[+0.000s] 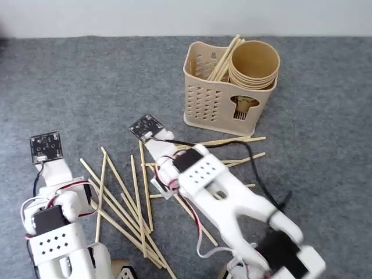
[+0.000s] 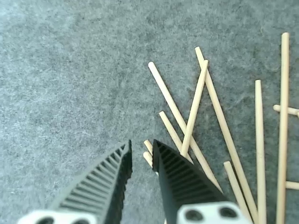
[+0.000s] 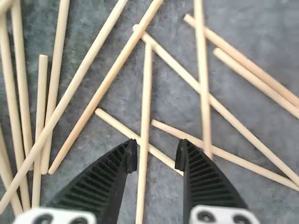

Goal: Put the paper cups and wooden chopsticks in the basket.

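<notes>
Nearest us in the high view stood the left arm [image 1: 55, 232] and the right arm [image 1: 232, 203]. The left was at the edge of the loose chopsticks [image 1: 125, 203] scattered on the grey mat [image 1: 87, 87], and the right leaned in over the middle of that scatter. Farther back the basket [image 1: 215, 102] stood upright, close behind the pile. The paper cups [image 1: 254, 64] were stacked in one side of it and a few standing chopsticks [image 1: 225, 57] leaned in the other, so we judged that only the sticks on the mat remained. In the left wrist view, the left gripper [image 2: 141, 148] hung low over the mat, its jaws parted narrowly and clasping nothing. Two stick ends [image 2: 147, 144] lay right by one finger, though we could not tell whether they sat inside the gap. In the right wrist view, the right gripper [image 3: 157, 151] was spread wider and also empty. Its jaws straddled a single chopstick [image 3: 145, 88] that ran lengthwise through the gap and met a crossing stick [image 3: 117, 126] near the fingertips. We reckoned the step in hand was picking that one stick. Doing it well meant lowering both fingers to the mat on either side of it and closing squarely on it alone. It also meant lifting slowly, since the stick it crossed could drag along or lever it out of the grip.
</notes>
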Motion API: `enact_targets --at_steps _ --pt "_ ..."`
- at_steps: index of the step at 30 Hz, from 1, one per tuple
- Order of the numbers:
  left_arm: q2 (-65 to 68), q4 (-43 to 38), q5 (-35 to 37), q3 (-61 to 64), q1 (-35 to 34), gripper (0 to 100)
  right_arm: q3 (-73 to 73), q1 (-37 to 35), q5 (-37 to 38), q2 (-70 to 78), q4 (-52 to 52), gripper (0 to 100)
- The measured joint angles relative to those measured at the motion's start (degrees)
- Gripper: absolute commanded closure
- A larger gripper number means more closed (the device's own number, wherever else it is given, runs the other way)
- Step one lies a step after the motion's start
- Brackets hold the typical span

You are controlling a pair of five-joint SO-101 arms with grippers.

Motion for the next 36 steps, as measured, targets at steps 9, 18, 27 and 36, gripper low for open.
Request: enact_targets --at_steps 9,18,27,36 --pt "0.0 -2.0 0.0 1.9 0.0 93 -8.1 -1.1 0.0 14.3 0.0 85.8" --pt "0.0 -2.0 0.0 3.1 0.0 93 -13.3 -0.8 0.1 22.1 -0.2 98.0" --pt "0.0 -2.0 0.1 3.3 0.0 93 -13.2 2.7 2.2 19.3 2.2 99.1" --pt "0.0 -2.1 0.1 4.0 0.0 93 -13.2 8.2 16.2 11.2 5.4 99.1"
